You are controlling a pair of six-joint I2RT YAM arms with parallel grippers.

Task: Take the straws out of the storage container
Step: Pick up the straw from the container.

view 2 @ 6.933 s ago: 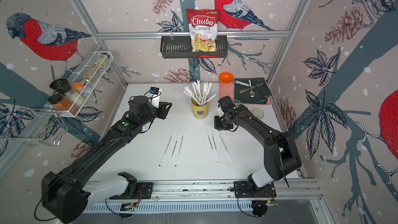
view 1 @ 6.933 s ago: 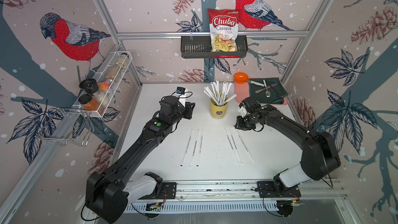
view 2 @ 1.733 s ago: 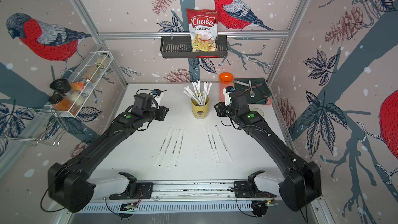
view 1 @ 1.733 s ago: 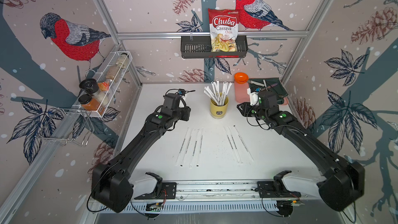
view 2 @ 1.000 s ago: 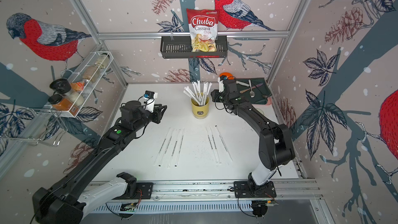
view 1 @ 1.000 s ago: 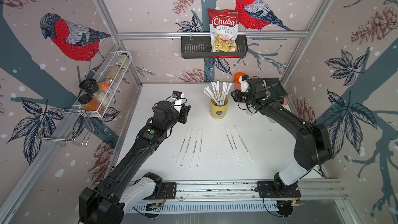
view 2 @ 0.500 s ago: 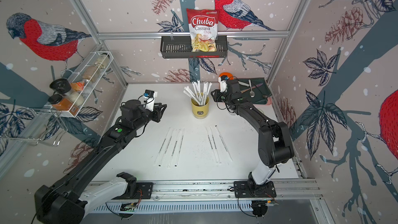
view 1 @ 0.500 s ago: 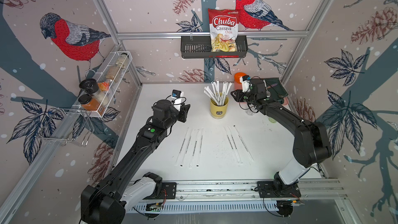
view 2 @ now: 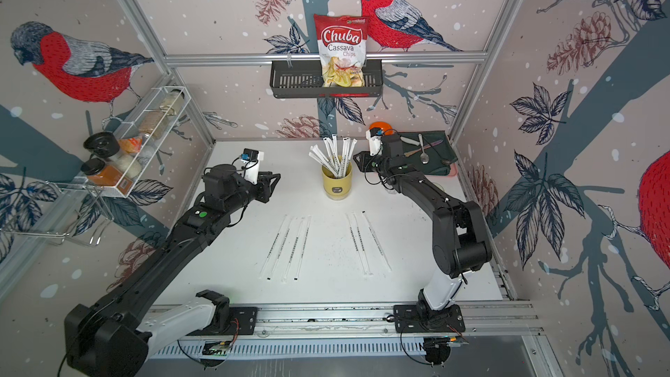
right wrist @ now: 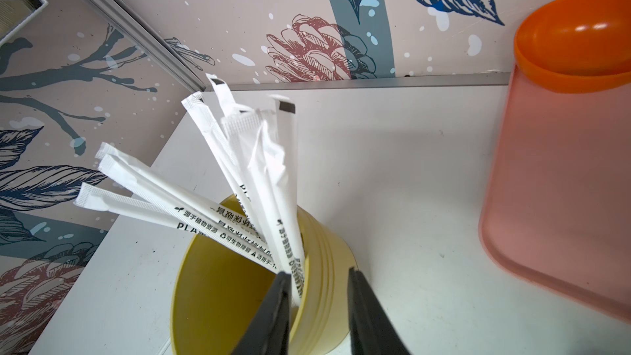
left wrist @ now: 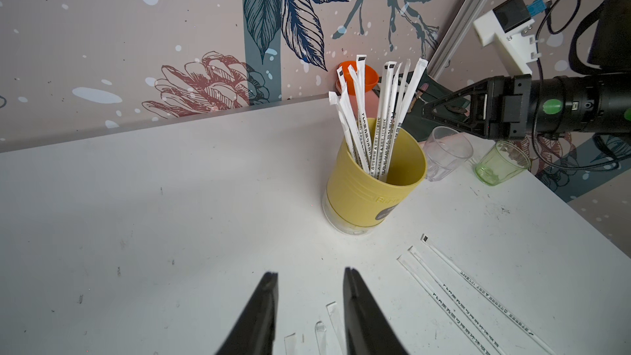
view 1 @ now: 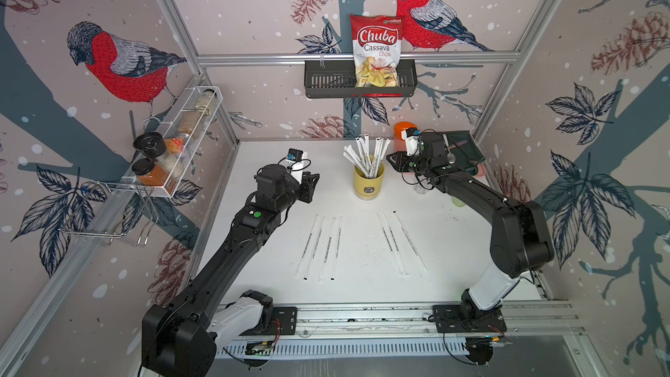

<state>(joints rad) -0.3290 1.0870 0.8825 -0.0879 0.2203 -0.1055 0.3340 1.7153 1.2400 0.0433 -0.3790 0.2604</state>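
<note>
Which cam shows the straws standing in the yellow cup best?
Right wrist: the straws fill the frame and the wrapper print is legible. Left wrist shows the whole bunch, smaller. Both top views show them tiny, with the print unreadable.

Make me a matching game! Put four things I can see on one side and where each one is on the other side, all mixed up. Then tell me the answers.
Things:
1. chips bag
2. standing straws
3. spoon
4. spice jars

Places:
a. in the white wire rack
b. in the black basket
c. in the yellow cup
d. on the dark green mat

Pairs: 1-b, 2-c, 3-d, 4-a
</note>
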